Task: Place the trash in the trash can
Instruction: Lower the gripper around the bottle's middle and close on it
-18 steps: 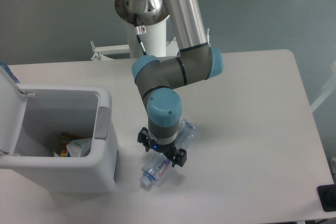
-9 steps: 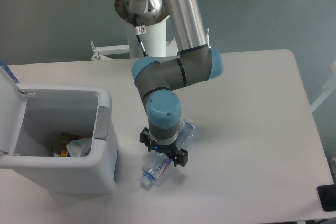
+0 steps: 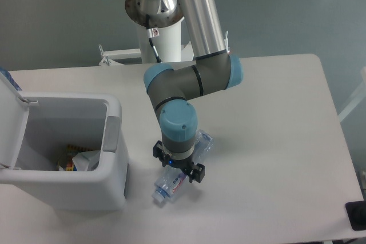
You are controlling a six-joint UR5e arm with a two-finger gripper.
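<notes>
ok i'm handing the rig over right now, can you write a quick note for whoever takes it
Gripper: low over the crushed bottle, fingers straddling its middle. They have not closed on it yet.

Bottle: lying on the table, just right of the trash can, cap end pointing toward the camera.

Trash can: lid open, some rubbish already visible inside.

Done: arm positioned at the bottle.

Left: close the fingers, lift the bottle, carry it left over the opening and drop it in. No paper card can be made out on the table; check whether it is already in the bin.
</notes>
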